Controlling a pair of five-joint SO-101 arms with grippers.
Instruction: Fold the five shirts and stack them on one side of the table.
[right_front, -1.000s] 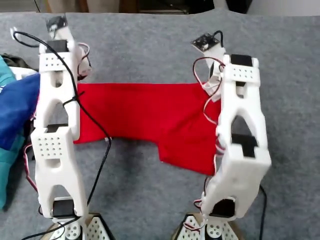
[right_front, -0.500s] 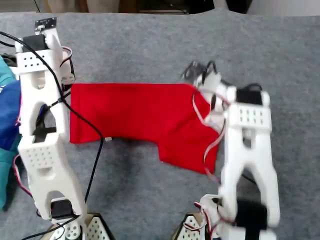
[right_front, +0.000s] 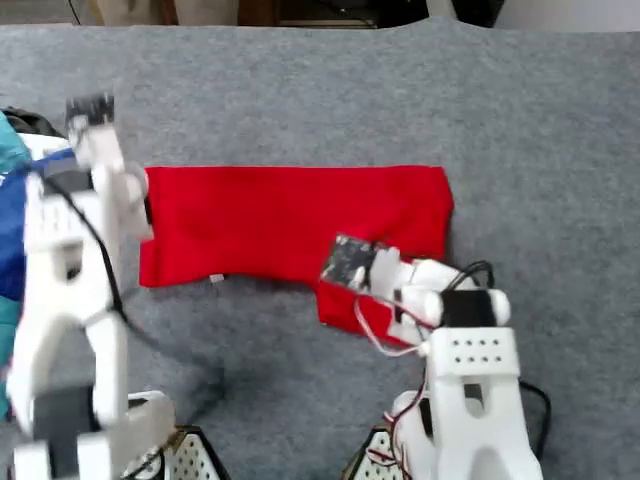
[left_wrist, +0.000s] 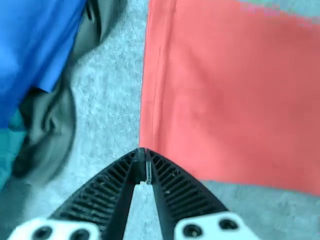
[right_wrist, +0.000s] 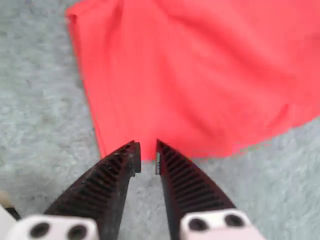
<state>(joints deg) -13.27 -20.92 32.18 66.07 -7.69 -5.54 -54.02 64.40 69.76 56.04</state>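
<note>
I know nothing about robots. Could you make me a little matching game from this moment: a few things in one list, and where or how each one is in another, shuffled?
Things:
1. red shirt
2. blue garment
3. left hand
4. right hand

States:
A. fingers slightly apart, at the red shirt's edge
B. heaped off to one side of the table
C. lying flat in the middle
D. fingers shut, tips at the red shirt's corner

Pairs: 1-C, 2-B, 3-D, 4-A.
</note>
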